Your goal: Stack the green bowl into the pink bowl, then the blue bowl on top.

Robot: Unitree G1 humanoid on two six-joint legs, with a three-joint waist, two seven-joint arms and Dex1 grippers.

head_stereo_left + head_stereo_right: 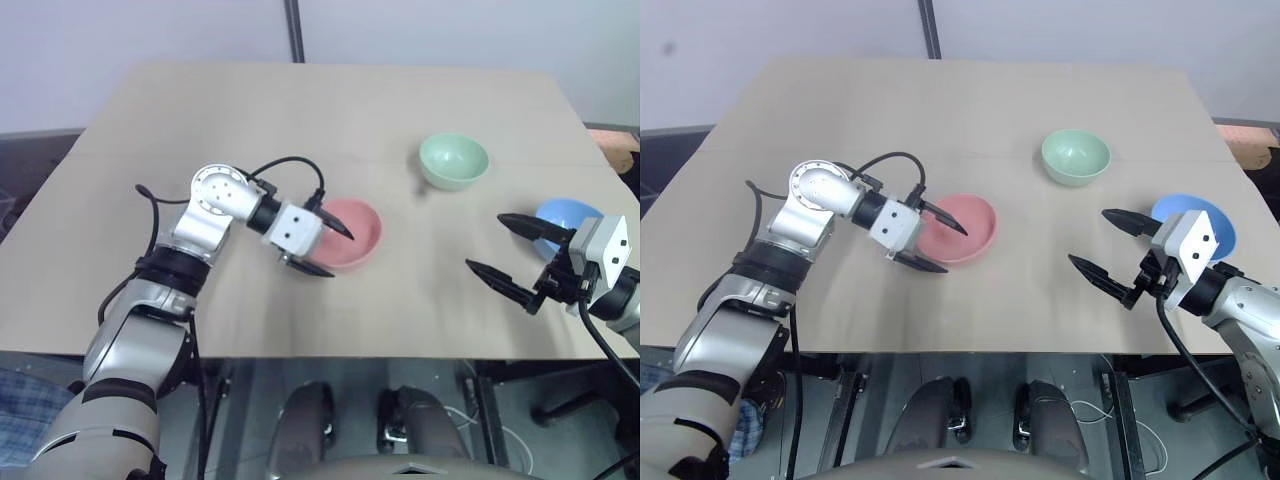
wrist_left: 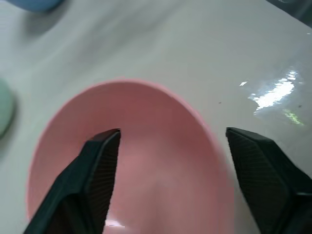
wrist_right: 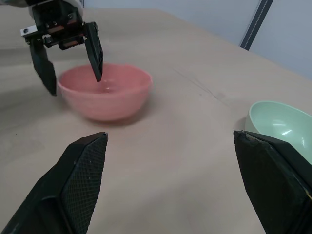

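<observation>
Three bowls on the tan desk (image 1: 300,120), all upright, none stacked. Pink bowl (image 1: 352,236) near desk centre; green bowl (image 1: 454,160) at roughly 1 o'clock from it, well apart; blue bowl (image 1: 566,216) at 3 o'clock from pink, near the desk's right edge. Left hand (image 1: 324,248) released, fingers spread wide and straddling the pink bowl's near-left rim: one finger (image 2: 100,168) over the bowl's inside, the other (image 2: 261,168) outside the wall above the desk. No visible contact with the rim in the right wrist view; finger tips (image 3: 95,53) hang just above and beside it. Pink bowl empty, sitting flat on the desk. Right hand (image 1: 1108,245) also released, fingers far apart, holding nothing, pointing toward the desk centre, poised above the surface. Blue bowl just behind the right hand at about 1 o'clock from it, partly hidden by the wrist housing. Green bowl at about 10–11 o'clock from the right hand, clear of both hands, empty. Black cable (image 1: 290,165) looping over the left wrist. Dark vertical post (image 1: 293,30) behind the desk's far edge at 12 o'clock.
</observation>
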